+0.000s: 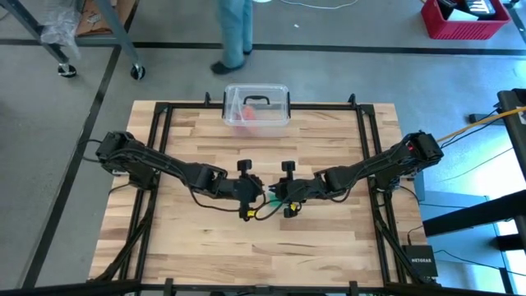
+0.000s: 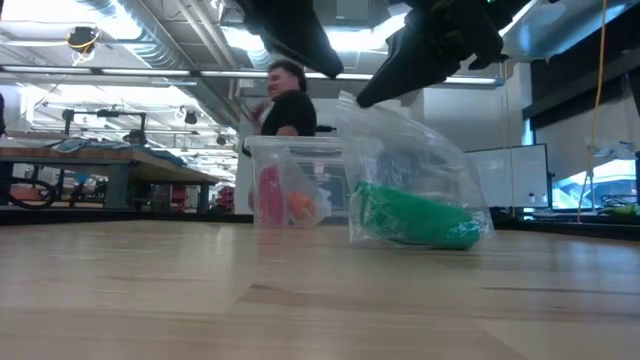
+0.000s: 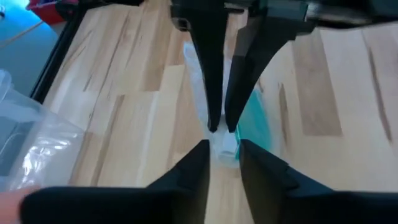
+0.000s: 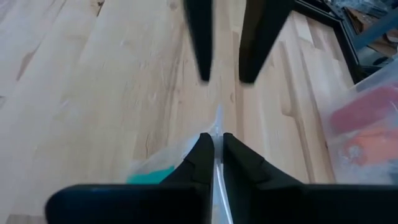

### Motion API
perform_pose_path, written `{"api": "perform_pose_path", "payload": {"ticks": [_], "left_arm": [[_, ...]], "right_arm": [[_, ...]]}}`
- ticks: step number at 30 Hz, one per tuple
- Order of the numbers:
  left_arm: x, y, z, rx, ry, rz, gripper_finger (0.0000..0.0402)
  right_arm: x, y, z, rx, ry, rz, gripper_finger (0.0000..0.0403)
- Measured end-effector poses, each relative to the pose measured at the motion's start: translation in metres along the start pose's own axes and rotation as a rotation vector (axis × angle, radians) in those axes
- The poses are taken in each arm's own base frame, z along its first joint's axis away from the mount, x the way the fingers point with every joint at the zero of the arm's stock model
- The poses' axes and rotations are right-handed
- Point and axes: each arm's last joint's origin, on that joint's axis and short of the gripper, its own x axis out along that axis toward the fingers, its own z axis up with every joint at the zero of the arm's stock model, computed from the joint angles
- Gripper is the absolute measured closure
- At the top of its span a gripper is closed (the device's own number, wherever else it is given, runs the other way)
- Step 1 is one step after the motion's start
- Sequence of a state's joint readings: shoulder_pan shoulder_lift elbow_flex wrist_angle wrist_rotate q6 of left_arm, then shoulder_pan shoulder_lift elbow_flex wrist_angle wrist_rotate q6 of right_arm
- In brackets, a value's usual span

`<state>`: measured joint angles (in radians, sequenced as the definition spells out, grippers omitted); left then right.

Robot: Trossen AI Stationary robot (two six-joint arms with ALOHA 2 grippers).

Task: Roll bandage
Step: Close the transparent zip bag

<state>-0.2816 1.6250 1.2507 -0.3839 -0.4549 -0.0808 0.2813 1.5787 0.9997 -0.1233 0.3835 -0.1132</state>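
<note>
The green bandage (image 2: 415,218) lies inside a thin clear plastic wrapper (image 2: 400,150), whose bottom rests on the wooden table (image 1: 329,238) at mid-table. It also shows in the high view (image 1: 268,198). My right gripper (image 4: 217,152) is shut on the wrapper's top. My left gripper (image 3: 224,158) faces it from the left. It is open, its fingertips standing just short of the wrapper's top edge (image 3: 227,144). I cannot tell whether they touch it. My right gripper pinches the wrapper's thin upper edge (image 4: 217,134) between its two fingers. It comes slanting down from the table's right side. The wrapper stands up from the table below the fingers, with the bandage lying in its bottom on the wood.
A clear plastic box with a black handle (image 1: 256,105) stands at the table's far edge, with red and orange items inside. A person (image 2: 288,100) stands beyond the far edge. Bare wood lies on the near half of the table.
</note>
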Motion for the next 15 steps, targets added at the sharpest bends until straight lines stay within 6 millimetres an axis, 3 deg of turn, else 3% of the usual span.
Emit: {"api": "perform_pose_path", "payload": {"ticks": [8, 15], "left_arm": [[0.035, -0.005, -0.011, 0.100, 0.059, 0.023, 0.0277], [0.035, -0.005, -0.008, 0.090, 0.021, 0.057, 0.0285]], "right_arm": [[0.000, 0.000, 0.000, 0.004, 0.000, 0.000, 0.0377], [0.000, 0.000, 0.000, 0.002, 0.005, 0.002, 0.0377]]}}
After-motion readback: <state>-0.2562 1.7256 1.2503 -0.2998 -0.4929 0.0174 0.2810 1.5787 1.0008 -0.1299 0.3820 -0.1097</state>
